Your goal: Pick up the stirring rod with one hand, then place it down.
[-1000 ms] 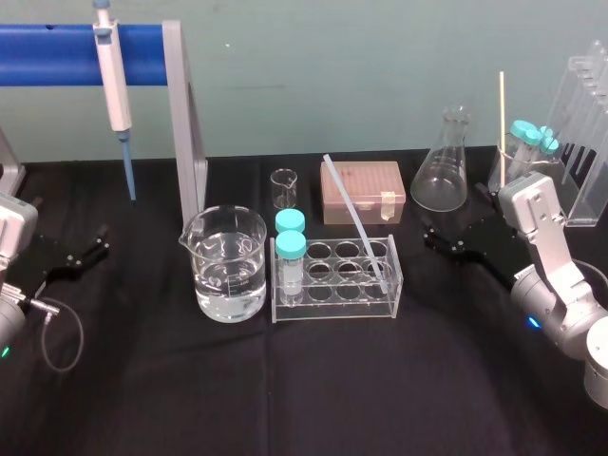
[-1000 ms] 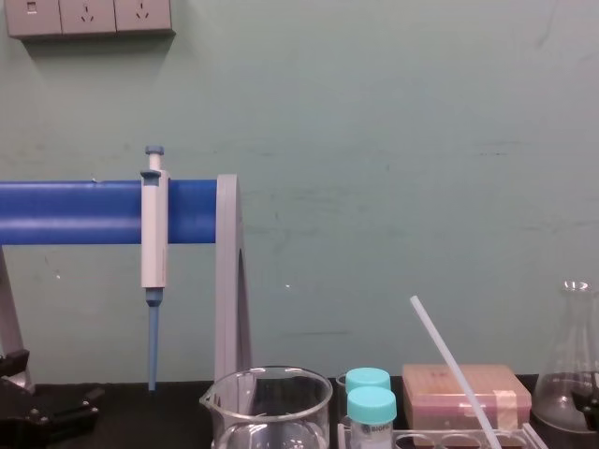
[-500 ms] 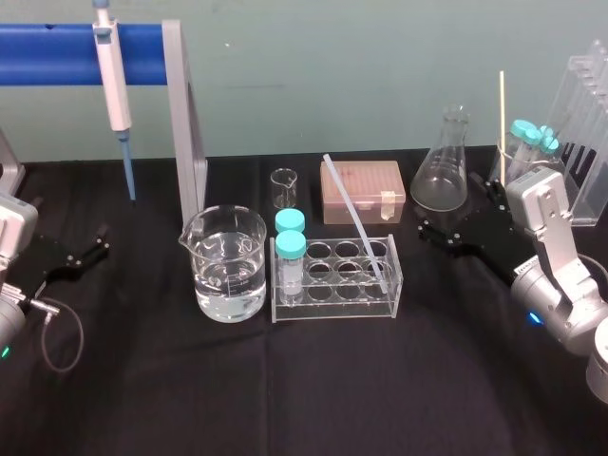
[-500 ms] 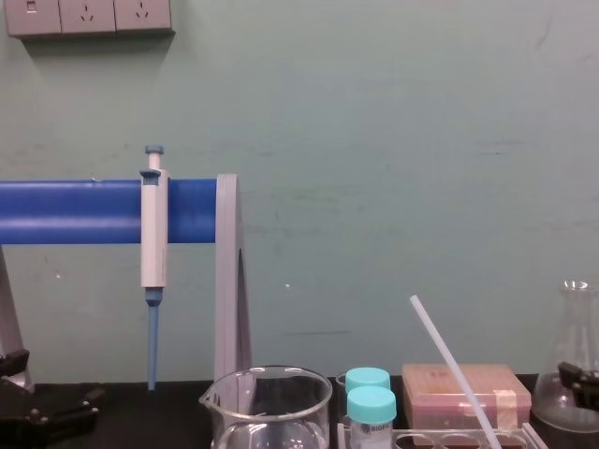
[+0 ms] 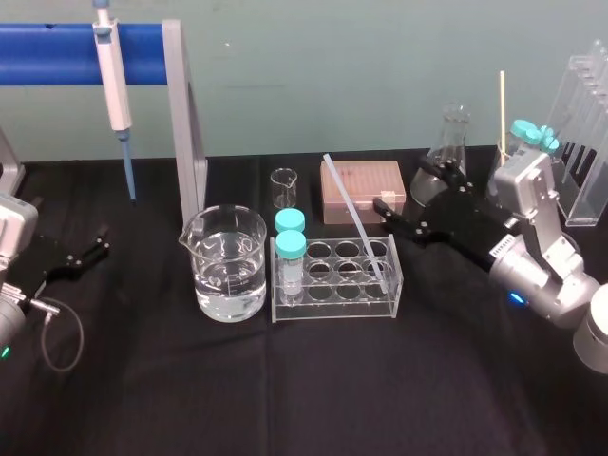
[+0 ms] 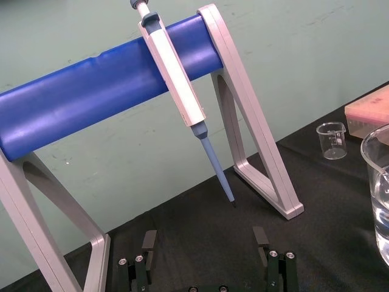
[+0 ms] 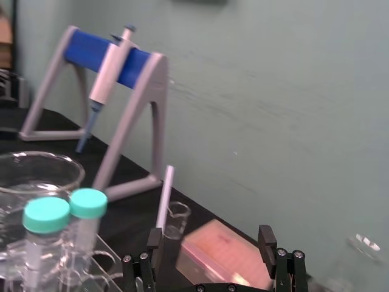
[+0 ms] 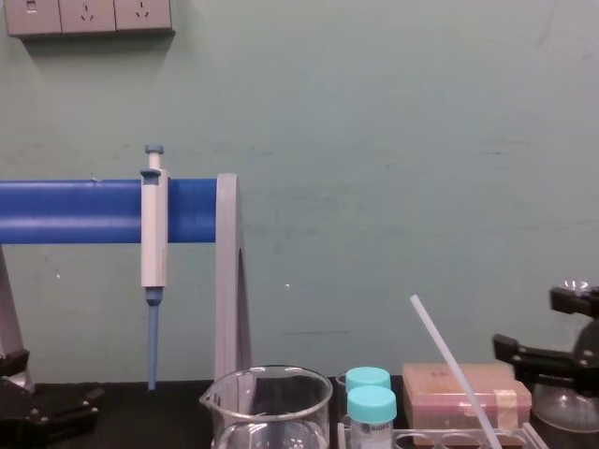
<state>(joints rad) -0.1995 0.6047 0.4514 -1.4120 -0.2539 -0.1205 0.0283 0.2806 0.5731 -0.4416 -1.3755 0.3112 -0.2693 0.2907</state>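
Observation:
The stirring rod (image 5: 353, 218) is a thin whitish rod leaning in the clear tube rack (image 5: 334, 282), with its top tilted back and to the left. The chest view shows the stirring rod (image 8: 451, 369) slanting up from the rack. My right gripper (image 5: 401, 187) hovers open just right of the rod, over the pink box, holding nothing. In the right wrist view the stirring rod (image 7: 164, 198) stands just beyond one finger of the right gripper (image 7: 209, 240). My left gripper (image 5: 90, 247) rests open at the far left, and its wrist view shows the left gripper (image 6: 204, 240) empty.
A water-filled beaker (image 5: 226, 266) stands left of the rack, with two teal-capped tubes (image 5: 290, 249) in the rack's left end. Behind are a small beaker (image 5: 284, 188), a pink box (image 5: 363, 190) and a conical flask (image 5: 451, 142). A pipette (image 5: 114, 76) hangs on the blue stand.
My right gripper has swung left from beside the flask to just right of the rod, rising a little and staying open. The left arm and the rod are unmoved.

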